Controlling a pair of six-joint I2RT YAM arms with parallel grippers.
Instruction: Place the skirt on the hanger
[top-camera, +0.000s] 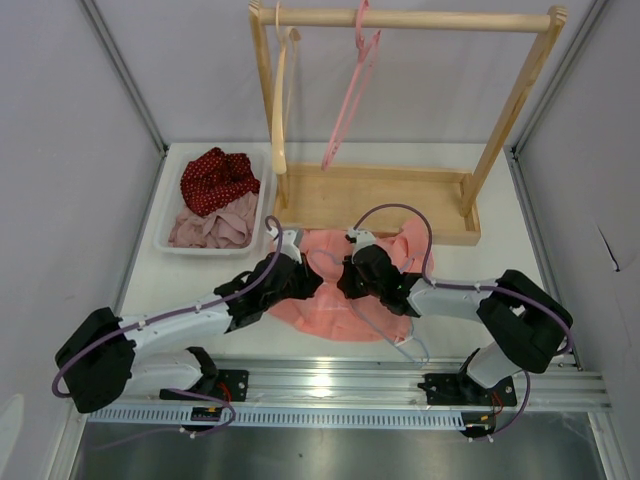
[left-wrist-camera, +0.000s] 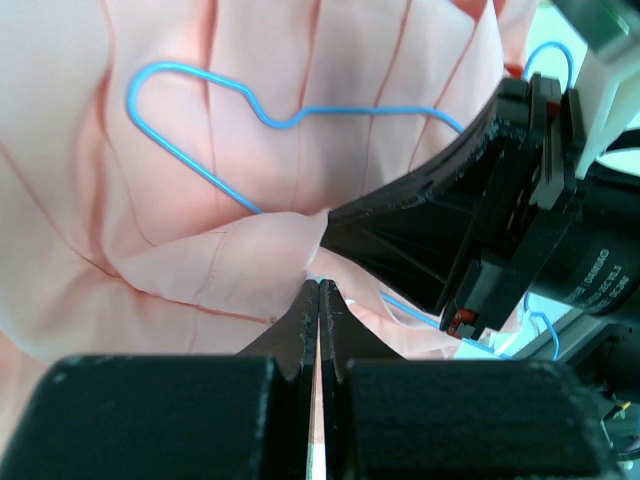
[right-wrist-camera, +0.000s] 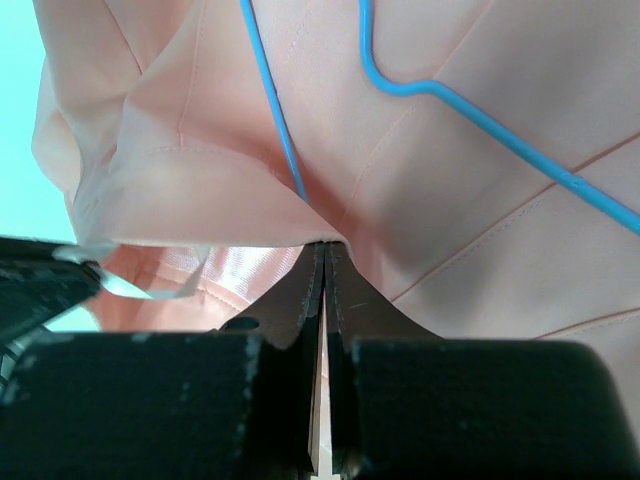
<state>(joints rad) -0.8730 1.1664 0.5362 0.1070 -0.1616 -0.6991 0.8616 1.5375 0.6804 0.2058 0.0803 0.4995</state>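
Note:
The salmon-pink pleated skirt (top-camera: 335, 305) lies spread on the table between the two arms. The thin pale blue hanger (left-wrist-camera: 200, 75) lies on top of it, with its shoulder showing in the left wrist view and in the right wrist view (right-wrist-camera: 440, 95). My left gripper (top-camera: 303, 272) is shut, and its tips (left-wrist-camera: 318, 286) pinch a raised fold of the skirt (left-wrist-camera: 200, 270). My right gripper (top-camera: 352, 278) is shut, and its tips (right-wrist-camera: 326, 247) pinch a folded edge of the skirt (right-wrist-camera: 200, 190) where the hanger wire runs under it. The two grippers are close together.
A white bin (top-camera: 165, 222) at the back left holds a red white-dotted cloth (top-camera: 215, 178) and a dull mauve cloth (top-camera: 215, 228). A wooden rack (top-camera: 400, 18) with a tray base (top-camera: 375, 200) stands behind the skirt. It carries a pink hanger (top-camera: 350, 90) and a wooden hanger (top-camera: 280, 100).

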